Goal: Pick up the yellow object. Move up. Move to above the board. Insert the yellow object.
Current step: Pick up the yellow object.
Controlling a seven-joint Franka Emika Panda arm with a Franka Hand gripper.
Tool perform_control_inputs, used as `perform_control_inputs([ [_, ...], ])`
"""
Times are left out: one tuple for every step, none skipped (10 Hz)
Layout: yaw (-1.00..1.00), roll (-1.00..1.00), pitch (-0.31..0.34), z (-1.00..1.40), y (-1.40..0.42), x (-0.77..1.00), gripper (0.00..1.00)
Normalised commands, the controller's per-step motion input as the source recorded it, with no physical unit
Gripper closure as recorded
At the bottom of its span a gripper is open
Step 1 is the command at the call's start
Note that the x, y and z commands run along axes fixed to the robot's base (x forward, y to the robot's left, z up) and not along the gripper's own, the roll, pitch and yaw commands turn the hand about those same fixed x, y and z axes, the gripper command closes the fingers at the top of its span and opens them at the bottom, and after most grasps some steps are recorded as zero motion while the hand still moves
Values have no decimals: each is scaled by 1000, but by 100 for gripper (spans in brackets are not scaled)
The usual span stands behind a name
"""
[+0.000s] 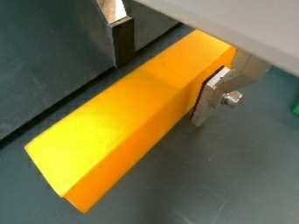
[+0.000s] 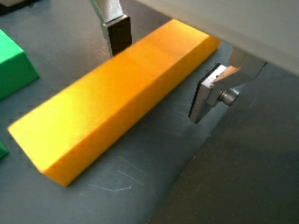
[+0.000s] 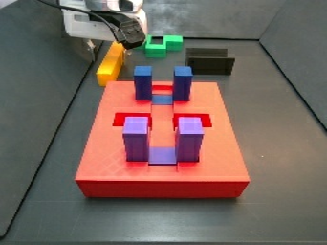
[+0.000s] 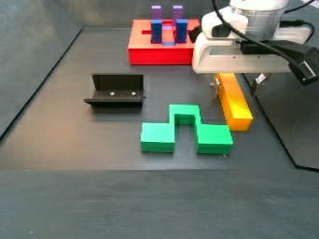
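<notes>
Wrist views both show gripper [image 2: 163,63] straddling yellow object [image 2: 111,98], fingers [image 2: 114,33] spread either side w/ pads not clamped, bar flat on floor. Side view: bar [image 4: 233,103] lies right of centre, beside green block [image 4: 185,131]; board [image 4: 161,44] well apart, upper centre.

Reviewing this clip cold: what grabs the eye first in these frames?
The yellow object lies on the dark floor with the gripper down around its middle, a finger on each side, apparently not yet clamped. Beside it sits the green notched block, and the red board with blue and purple uprights lies farther off.
</notes>
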Motion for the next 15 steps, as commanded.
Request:
perform_control_inputs([
  [0, 0, 0, -23, 0, 0, 0],
  [0, 10, 0, 0, 0, 0, 0],
  [0, 0, 0, 0, 0, 0, 0],
  [0, 0, 0, 0, 0, 0, 100],
  [0, 0, 0, 0, 0, 0, 100],
  [0, 0, 0, 0, 0, 0, 100],
  [0, 0, 0, 0, 0, 0, 100],
  [0, 0, 0, 0, 0, 0, 100],
  [0, 0, 0, 0, 0, 0, 100],
  [0, 0, 0, 0, 0, 0, 100],
  [0, 0, 0, 0, 0, 0, 100],
  [0, 0, 0, 0, 0, 0, 100],
  [0, 0, 0, 0, 0, 0, 100],
  [0, 0, 0, 0, 0, 0, 100],
  [0, 0, 0, 0, 0, 0, 100],
])
